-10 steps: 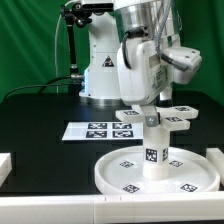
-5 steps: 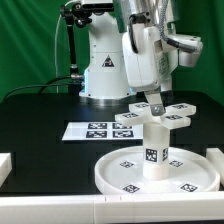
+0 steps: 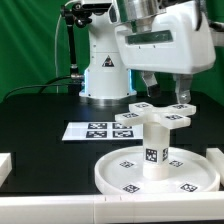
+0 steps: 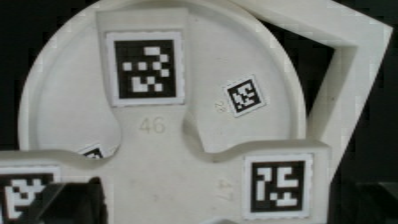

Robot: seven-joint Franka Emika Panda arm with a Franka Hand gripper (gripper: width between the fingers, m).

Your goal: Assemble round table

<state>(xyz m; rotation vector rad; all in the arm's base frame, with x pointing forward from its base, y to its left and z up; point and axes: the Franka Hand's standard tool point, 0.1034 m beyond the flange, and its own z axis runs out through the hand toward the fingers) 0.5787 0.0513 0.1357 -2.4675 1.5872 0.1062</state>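
Observation:
The large rimmed round disc (image 3: 120, 176) lies flat on the table at the front. The short cylindrical leg (image 3: 153, 152) stands upright on its hub. The cross-shaped foot (image 3: 152, 117) sits on top of the leg. My gripper (image 3: 166, 90) hangs just above the foot, open and empty, its fingers (image 3: 182, 95) apart and clear of the foot. In the wrist view the tagged foot (image 4: 178, 130) fills the picture from close above; my dark fingertips show at the bottom left and bottom right there.
The marker board (image 3: 92, 130) lies flat behind the disc, towards the exterior view's left. Plain white bars lie at the left edge (image 3: 5, 165), the right edge (image 3: 214, 156) and along the front (image 3: 50, 208). The robot base (image 3: 103, 70) stands at the back.
My gripper was down at the foot; it has risen and turned about its axis, and now faces the camera broadside. The foot, leg and disc have stayed in place.

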